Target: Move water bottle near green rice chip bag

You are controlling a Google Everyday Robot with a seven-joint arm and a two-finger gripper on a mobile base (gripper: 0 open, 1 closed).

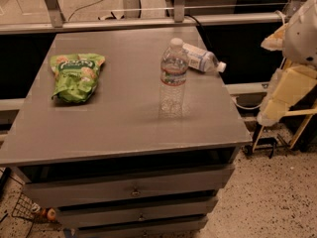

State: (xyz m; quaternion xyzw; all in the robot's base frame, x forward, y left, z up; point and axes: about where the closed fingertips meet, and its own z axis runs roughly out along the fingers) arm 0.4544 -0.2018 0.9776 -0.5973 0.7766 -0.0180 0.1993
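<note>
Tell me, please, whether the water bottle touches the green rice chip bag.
Apart. The camera view shows bare tabletop between the upright water bottle and the green rice chip bag; the gripper hangs beyond its right edge.

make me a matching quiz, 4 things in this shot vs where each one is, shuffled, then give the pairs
1 water bottle
2 green chip bag
3 big-label bottle
4 gripper

a lying flat, left side of table
b off the table, past its right edge
c standing upright, mid-table
d on its side, back right of table

Pairs: 1-c, 2-a, 3-d, 4-b
</note>
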